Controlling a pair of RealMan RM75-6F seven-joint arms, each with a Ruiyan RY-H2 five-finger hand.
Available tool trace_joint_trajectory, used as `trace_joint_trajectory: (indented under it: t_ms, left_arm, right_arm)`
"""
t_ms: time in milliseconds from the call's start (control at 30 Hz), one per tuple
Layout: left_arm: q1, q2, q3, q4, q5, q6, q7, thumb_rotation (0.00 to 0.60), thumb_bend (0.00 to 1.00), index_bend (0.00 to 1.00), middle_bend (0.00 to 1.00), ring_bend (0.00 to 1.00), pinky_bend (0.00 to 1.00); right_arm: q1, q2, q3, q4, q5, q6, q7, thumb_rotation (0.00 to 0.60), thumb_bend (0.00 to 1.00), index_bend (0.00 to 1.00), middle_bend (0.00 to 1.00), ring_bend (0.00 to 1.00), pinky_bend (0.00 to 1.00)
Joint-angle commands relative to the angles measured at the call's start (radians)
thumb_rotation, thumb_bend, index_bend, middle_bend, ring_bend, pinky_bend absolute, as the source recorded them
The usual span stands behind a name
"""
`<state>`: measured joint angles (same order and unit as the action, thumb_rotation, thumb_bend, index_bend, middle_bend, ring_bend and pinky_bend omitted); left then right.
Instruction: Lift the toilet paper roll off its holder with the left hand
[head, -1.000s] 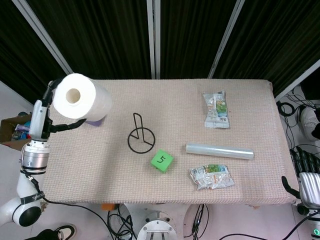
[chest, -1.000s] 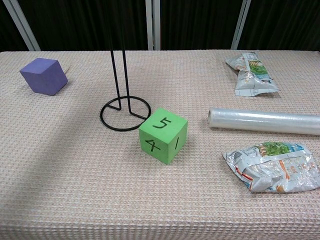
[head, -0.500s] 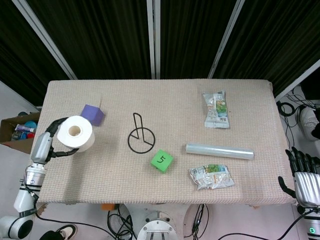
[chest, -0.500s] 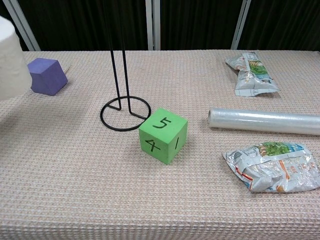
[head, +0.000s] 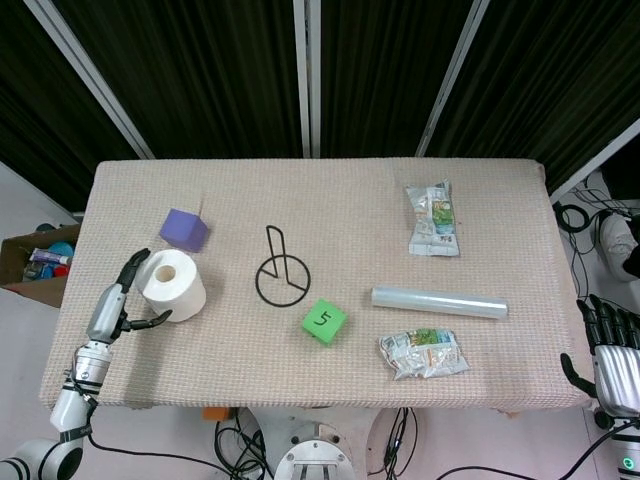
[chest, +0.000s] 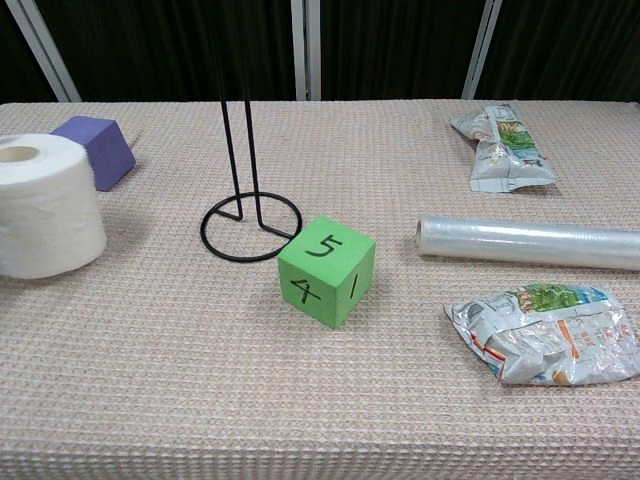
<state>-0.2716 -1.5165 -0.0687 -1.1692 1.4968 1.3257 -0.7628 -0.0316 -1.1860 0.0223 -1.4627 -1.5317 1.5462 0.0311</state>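
The toilet paper roll (head: 175, 284) stands upright near the table's left edge — off its holder (head: 281, 270) — with the left hand (head: 128, 300) spread beside it, apparently released.

The counter (head: 330, 190) wears a beige waffle-weave cover over its whole top. Near its left edge a white toilet paper roll (head: 173, 284) stands on end, core hole up, with a purple cube (head: 184, 229) just behind it. Toward the middle sits a black wire holder (head: 282, 275), its ring base flat on the cloth and its post upright. A green cube (head: 323, 321) marked 5 on top lies just beside the ring. Farther right, a clear film roll (head: 438, 301) lies lengthwise between two crumpled printed packets, one behind it (head: 432, 219) and one in front (head: 423, 353).
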Motion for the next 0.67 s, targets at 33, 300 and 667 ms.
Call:
trace_joint_trajectory:
  t_ms: [33, 300, 667]
  left_arm:
    - [0.016, -0.005, 0.011, 0.021, 0.023, 0.038, -0.009, 0.482, 0.16, 0.0, 0.0, 0.0, 0.15]
    - [0.132, 0.117, 0.062, 0.015, 0.154, 0.326, 0.414, 0.33, 0.1, 0.0, 0.0, 0.0, 0.15]
    - [0.309, 0.28, 0.193, -0.145, 0.16, 0.377, 0.812, 0.281, 0.06, 0.0, 0.0, 0.0, 0.15]
  right_arm:
    - [0.0, -0.001, 0.002, 0.001, -0.001, 0.004, -0.001, 0.6, 0.29, 0.0, 0.0, 0.0, 0.0]
    - [-0.01, 0.008, 0.006, 0.006, -0.021, 0.044, -0.006, 0.6, 0.29, 0.0, 0.0, 0.0, 0.0]
    - [-0.009, -0.014, 0.0, 0.035, -0.021, 0.036, -0.052, 0.6, 0.29, 0.0, 0.0, 0.0, 0.0]
